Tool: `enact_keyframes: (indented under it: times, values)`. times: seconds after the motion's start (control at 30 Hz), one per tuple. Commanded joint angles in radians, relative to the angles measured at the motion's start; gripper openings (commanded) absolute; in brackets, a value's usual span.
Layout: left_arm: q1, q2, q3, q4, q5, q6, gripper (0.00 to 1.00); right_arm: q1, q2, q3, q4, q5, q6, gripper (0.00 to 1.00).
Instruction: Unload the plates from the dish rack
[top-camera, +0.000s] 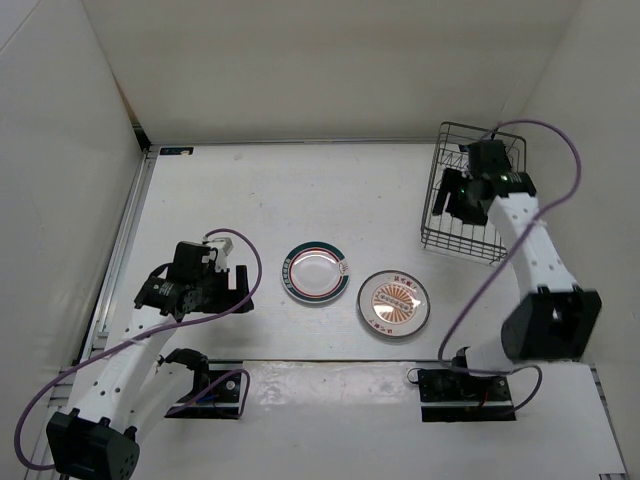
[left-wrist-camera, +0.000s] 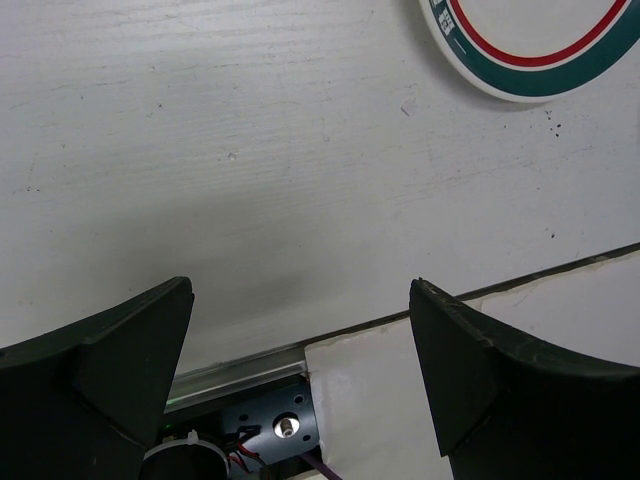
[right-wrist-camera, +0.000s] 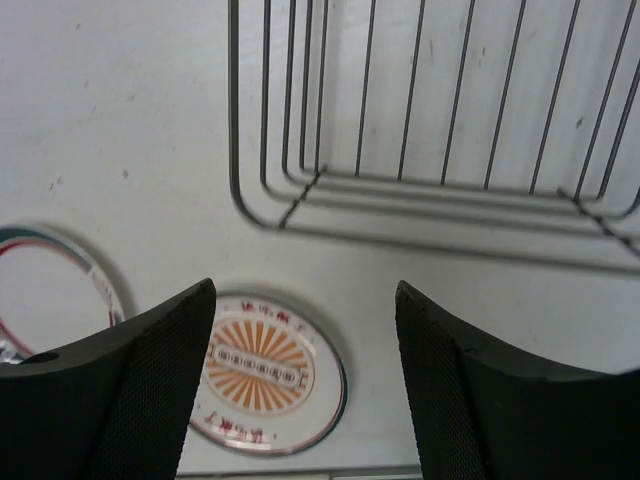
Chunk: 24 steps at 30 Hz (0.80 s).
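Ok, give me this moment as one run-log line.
teal-rimmed plate on table | sunburst plate on table | left end effector open, empty | right end effector open, at rack

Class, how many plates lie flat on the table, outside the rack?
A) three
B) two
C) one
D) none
B: only the teal-rimmed plate and the sunburst plate lie on the table, both clear of the rack.

The right arm (top-camera: 528, 240) hides part of the dish rack (top-camera: 455, 240) from above.
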<state>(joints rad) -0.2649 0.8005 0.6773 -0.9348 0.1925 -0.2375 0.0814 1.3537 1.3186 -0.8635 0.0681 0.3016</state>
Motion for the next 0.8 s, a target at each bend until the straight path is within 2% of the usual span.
enact_keyframes:
  times: [0.0, 0.13, 0.2, 0.23, 0.27, 0.33, 0.43, 0.47, 0.57, 0.67, 0.77]
  values:
    - [-0.004, -0.020, -0.001, 0.004, 0.009, -0.002, 1.00, 0.029, 0.221, 0.128, 0.038, 0.055, -0.059, 0.75]
    - [-0.004, -0.021, -0.004, 0.002, 0.008, -0.003, 1.00, 0.064, 0.344, 0.230, 0.142, 0.071, -0.091, 0.75]
    - [-0.004, -0.018, -0.001, 0.004, 0.007, -0.003, 1.00, 0.073, 0.439, 0.292, 0.107, 0.105, -0.122, 0.75]
    - [-0.004, -0.017, 0.001, 0.002, 0.010, -0.003, 1.00, 0.077, 0.515, 0.414, 0.028, 0.117, -0.127, 0.75]
    - [-0.005, -0.017, -0.002, 0.001, 0.010, -0.002, 1.00, 0.081, 0.582, 0.453, 0.005, 0.143, -0.131, 0.74]
    - [-0.005, -0.017, 0.002, 0.002, 0.007, -0.003, 1.00, 0.090, 0.639, 0.521, -0.028, 0.156, -0.142, 0.72]
    - [-0.004, -0.015, -0.002, 0.004, 0.005, -0.003, 1.00, 0.103, 0.654, 0.492, 0.037, 0.153, -0.159, 0.64]
    - [-0.004, -0.015, -0.002, 0.005, 0.004, -0.005, 1.00, 0.106, 0.673, 0.490, 0.040, 0.157, -0.159, 0.57]
    - [-0.004, -0.014, -0.001, 0.001, -0.001, -0.003, 1.00, 0.107, 0.697, 0.476, 0.021, 0.159, -0.167, 0.48]
    - [-0.004, -0.012, -0.001, 0.004, 0.001, -0.003, 1.00, 0.115, 0.674, 0.382, 0.055, 0.174, -0.177, 0.46]
    - [-0.004, -0.009, -0.001, 0.001, 0.002, -0.002, 1.00, 0.120, 0.610, 0.256, 0.122, 0.176, -0.199, 0.26]
